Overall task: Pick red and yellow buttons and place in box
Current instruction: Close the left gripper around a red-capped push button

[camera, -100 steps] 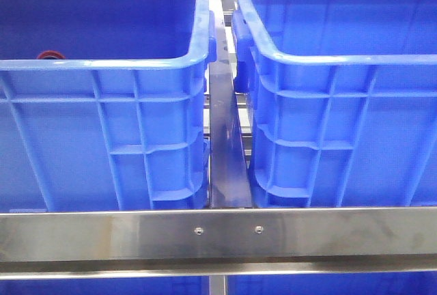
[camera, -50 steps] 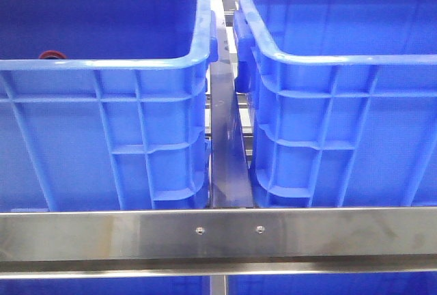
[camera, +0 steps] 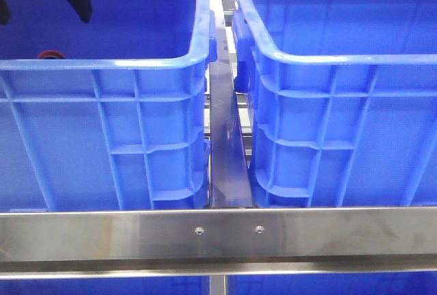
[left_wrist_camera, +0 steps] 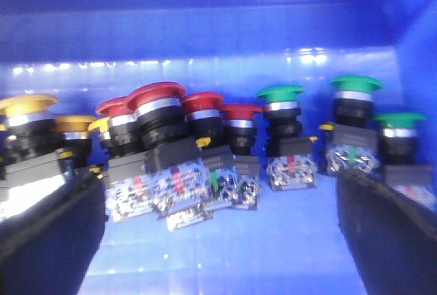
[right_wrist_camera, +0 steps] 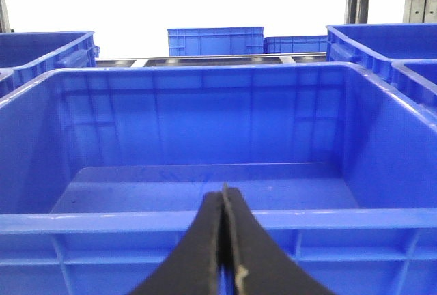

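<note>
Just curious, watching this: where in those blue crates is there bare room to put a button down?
The right crate shows a bare floor from wall to wall. The left crate is crowded: red buttons, yellow buttons and green buttons line its back, leaving only a floor strip between the left fingers.

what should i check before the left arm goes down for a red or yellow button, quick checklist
1. Left gripper open: ok, its fingers stand wide apart at either side of the left wrist view.
2. Targets in sight: ok, red buttons and yellow buttons stand in the left crate.
3. Green buttons kept out of the grasp: ok for now, they stand apart to one side of the red ones.
4. Single target clear to grip: not ok, the red ones crowd together.
5. Right gripper free: ok, shut on nothing.
6. Right crate ready: ok, the floor in view is bare.
</note>
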